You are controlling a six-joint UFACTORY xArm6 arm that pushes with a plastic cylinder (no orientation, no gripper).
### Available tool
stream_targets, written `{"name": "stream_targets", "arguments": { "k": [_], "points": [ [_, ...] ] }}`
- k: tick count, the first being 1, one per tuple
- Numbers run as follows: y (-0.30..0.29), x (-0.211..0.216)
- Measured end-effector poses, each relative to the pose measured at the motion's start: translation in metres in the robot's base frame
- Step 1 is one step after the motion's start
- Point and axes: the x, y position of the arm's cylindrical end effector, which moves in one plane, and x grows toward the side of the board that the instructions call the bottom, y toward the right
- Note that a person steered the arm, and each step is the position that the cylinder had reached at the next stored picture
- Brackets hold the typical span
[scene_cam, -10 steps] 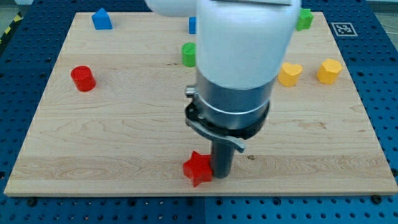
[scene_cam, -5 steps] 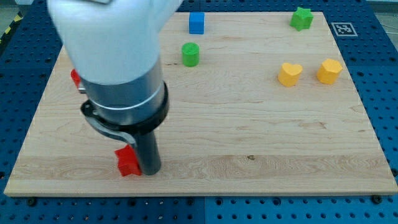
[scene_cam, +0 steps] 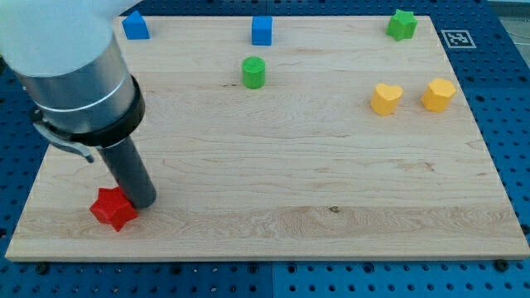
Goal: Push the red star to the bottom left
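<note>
The red star (scene_cam: pixel 113 209) lies on the wooden board (scene_cam: pixel 331 182) near its bottom left corner. My tip (scene_cam: pixel 142 201) stands right against the star's right side, touching it. The arm's white and grey body rises from the rod toward the view's top left and hides the board behind it there.
A blue block (scene_cam: pixel 135 26) sits at the top left, a blue cube (scene_cam: pixel 262 31) at top centre, a green cylinder (scene_cam: pixel 253 72) below it. A green star (scene_cam: pixel 402 24) is at the top right. Two yellow blocks (scene_cam: pixel 385 98) (scene_cam: pixel 438 95) sit at the right.
My tip has swept from the board's bottom centre to the bottom left, pushing the red star leftward with it. The red cylinder at the left is now hidden behind the arm.
</note>
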Motion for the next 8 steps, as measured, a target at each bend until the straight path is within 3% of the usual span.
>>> {"name": "stream_targets", "arguments": {
  "k": [5, 8],
  "points": [
    [-0.003, -0.014],
    [0.018, -0.087]
  ]
}}
